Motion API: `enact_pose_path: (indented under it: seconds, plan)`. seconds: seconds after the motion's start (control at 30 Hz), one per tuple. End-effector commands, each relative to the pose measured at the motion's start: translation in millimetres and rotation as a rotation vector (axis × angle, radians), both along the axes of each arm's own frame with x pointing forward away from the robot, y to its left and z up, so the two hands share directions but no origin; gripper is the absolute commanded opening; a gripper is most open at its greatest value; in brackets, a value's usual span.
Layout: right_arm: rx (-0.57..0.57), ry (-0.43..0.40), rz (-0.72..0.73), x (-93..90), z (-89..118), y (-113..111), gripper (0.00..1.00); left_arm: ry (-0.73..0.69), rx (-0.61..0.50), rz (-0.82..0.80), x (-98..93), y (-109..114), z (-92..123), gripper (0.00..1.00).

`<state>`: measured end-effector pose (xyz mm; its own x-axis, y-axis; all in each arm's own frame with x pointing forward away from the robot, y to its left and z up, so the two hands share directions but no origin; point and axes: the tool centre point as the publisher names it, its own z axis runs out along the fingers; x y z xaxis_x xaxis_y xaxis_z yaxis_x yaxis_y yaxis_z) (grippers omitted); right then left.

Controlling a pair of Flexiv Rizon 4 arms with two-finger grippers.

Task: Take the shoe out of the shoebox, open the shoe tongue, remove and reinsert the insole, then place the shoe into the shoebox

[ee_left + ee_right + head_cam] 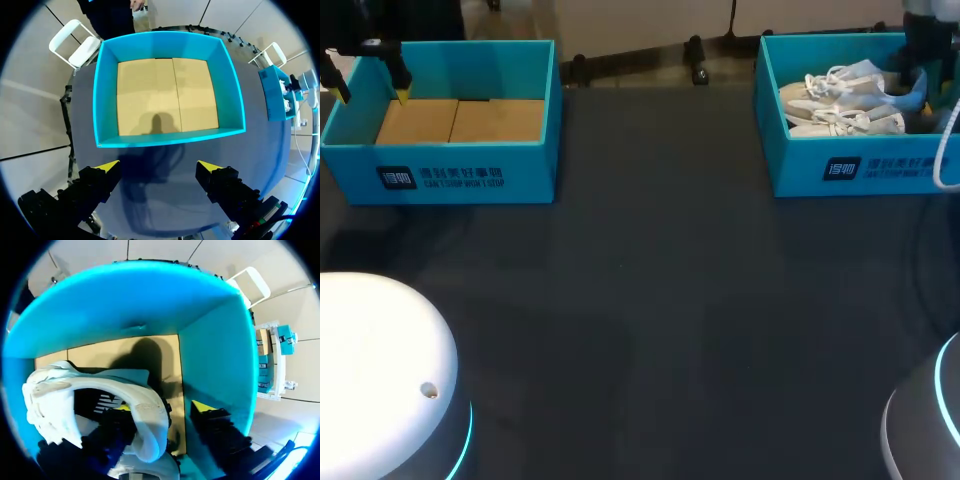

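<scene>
So, the white shoe [840, 105] is lying in the right-hand shoebox [800, 170]. Our right claw [162, 406] straddles its heel rim, spread wide, not pinching. Our left claw [157, 165] hangs released beside the other box [170, 137] on the worktop [650, 300].

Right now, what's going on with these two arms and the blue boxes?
The right gripper is down inside the right shoebox, its open fingers astride the heel of a white sneaker, not closed on it. The left gripper hangs open by the left shoebox, which holds nothing but its cardboard floor. The sneaker has just been put back in.
</scene>
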<state>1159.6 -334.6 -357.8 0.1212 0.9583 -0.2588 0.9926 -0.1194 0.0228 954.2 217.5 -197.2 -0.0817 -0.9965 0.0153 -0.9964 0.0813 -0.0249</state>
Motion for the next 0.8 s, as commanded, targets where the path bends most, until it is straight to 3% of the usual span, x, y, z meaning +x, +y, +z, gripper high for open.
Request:
enact_pose_path:
  seconds: [0.03,0.33,0.5,0.8]
  plan:
    - [0.014,-0.016,0.014,-6.1,21,5,1.0,-0.001,0.003,0.001,-1.6,0,1,1.0]
    - [0.08,-0.091,0.069,-21.8,71,32,1.0,-0.001,0.003,0.001,-1.6,0,1,1.0]
    - [0.087,-0.09,0.08,-35.1,101,46,1.0,-0.001,0.003,0.001,-1.6,0,1,1.0]
    - [0.175,-0.075,0.093,-66.0,130,73,1.0,-0.001,0.003,0.001,-1.6,0,1,1.0]
